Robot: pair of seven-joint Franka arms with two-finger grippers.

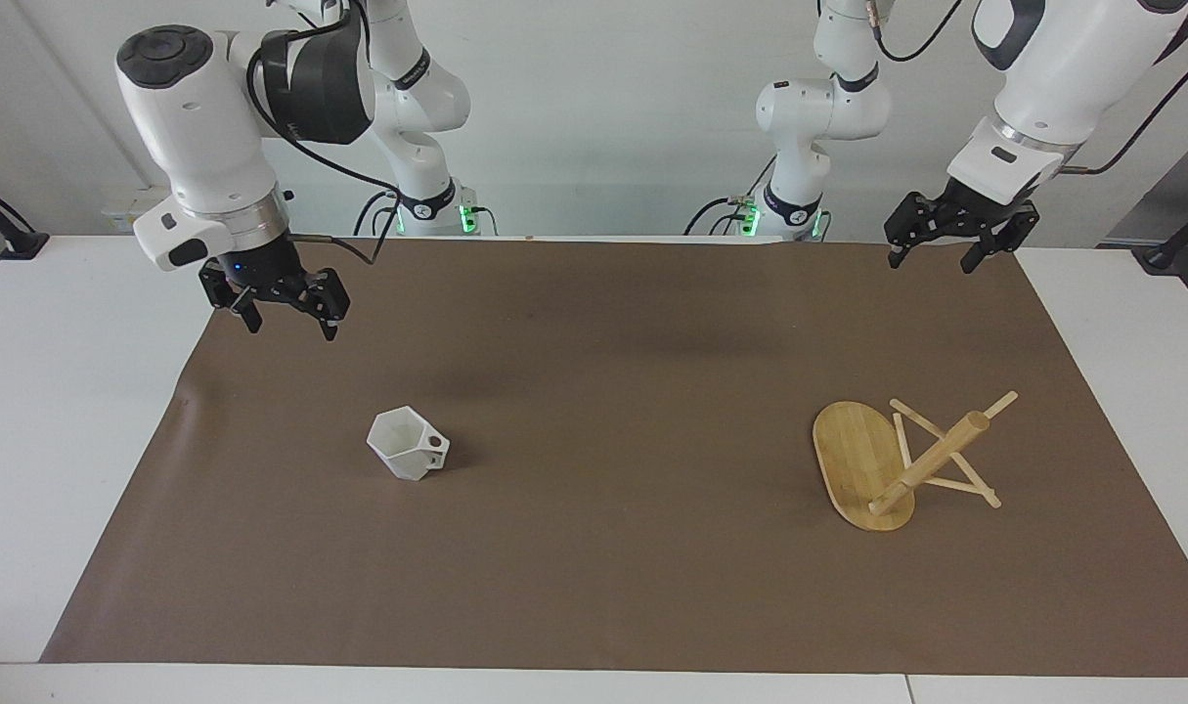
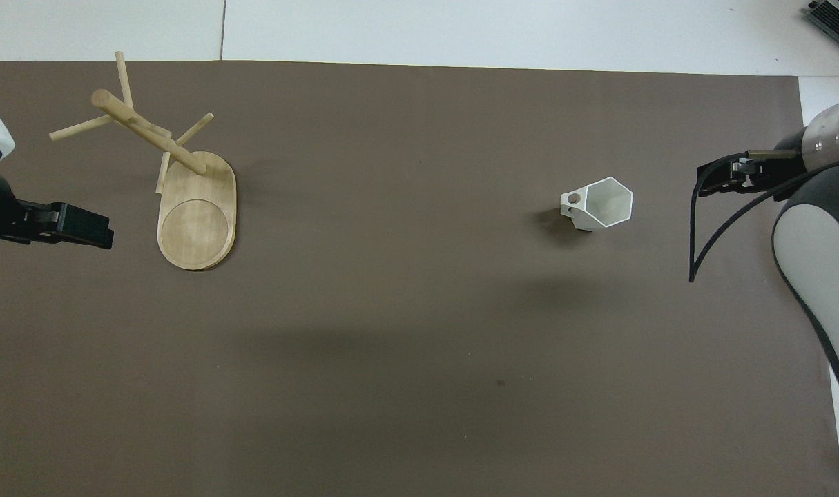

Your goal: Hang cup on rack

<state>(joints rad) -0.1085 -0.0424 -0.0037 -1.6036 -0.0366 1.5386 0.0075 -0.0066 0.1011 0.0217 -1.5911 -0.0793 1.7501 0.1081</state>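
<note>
Two Franka arms stand at a white surface [image 1: 75, 411] covered by a brown mat [image 1: 613, 411]. In the facing view the white faceted cup [image 1: 408, 445] stands upright on the mat at centre-left of the frame, toward the right arm's end, its hexagonal rim open upward and its small handle with a round hole turned toward the middle of the mat; in the overhead view the same cup [image 2: 597, 203] appears at right of centre. The bamboo mug rack [image 1: 897, 464] stands at the right of the facing view, toward the left arm's end, well apart from the cup; its flat oval base rests on the mat, its thick post rises from the part of the base farther from the robots, and thin pegs stick out from the post. In the overhead view the rack [image 2: 184, 193] lies at upper left, with a round inset marked on the base. No cup hangs on any peg. The right gripper [image 1: 286, 318] hangs in the upper left of the facing view, over the mat's edge, pointing down with its fingers spread apart and holding nothing; the cup sits lower in the frame, clear of it. The left gripper [image 1: 931, 254] hangs at the upper right of the facing view, over the mat's corner nearest the robots, its fingers likewise parted and empty; in the overhead view it [image 2: 81, 228] shows at the left edge, beside the rack's base without touching it.
</note>
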